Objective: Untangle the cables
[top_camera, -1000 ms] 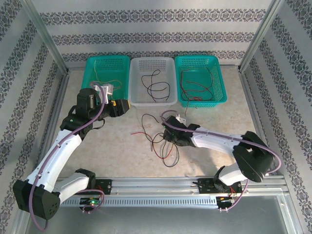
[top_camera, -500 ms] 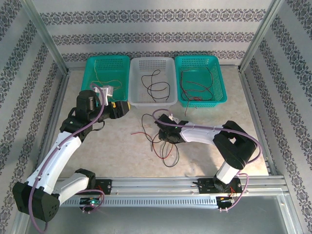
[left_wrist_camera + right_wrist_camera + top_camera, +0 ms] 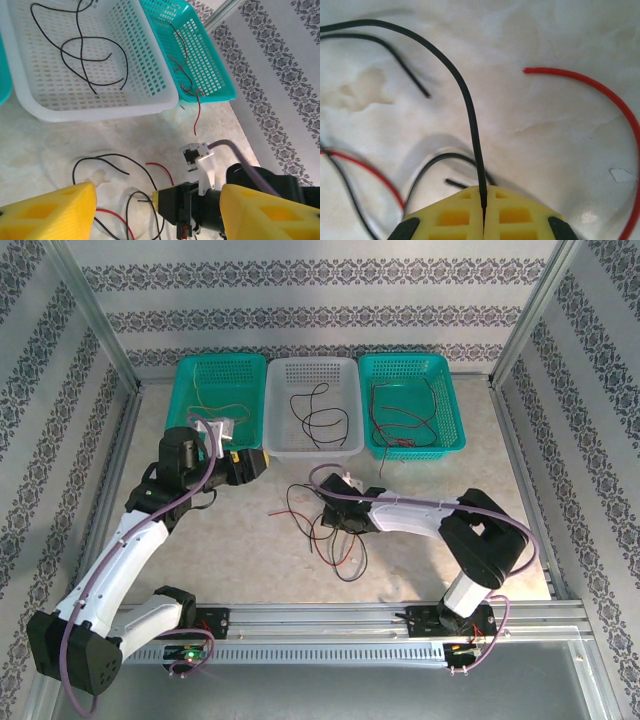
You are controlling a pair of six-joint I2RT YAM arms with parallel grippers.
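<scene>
We are clamping right gripper (image 3: pixel 484 192) on black cable (image 3: pixel 470 117), low over table (image 3: pixel 230 550). We are holding left gripper (image 3: pixel 159 215) fingers apart, empty, near white basket (image 3: pixel 312 448). Remaining red and black cables (image 3: pixel 107 155) are lying tangled mid-table.

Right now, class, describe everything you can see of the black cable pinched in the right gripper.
The black cable is thin, smooth, glossy, apparently plastic-coated. One stretch is pinched between the shut yellow fingers of the right gripper; from there it runs straight away, then arcs left over the pale marbled table to the wrist view's edge.
</scene>
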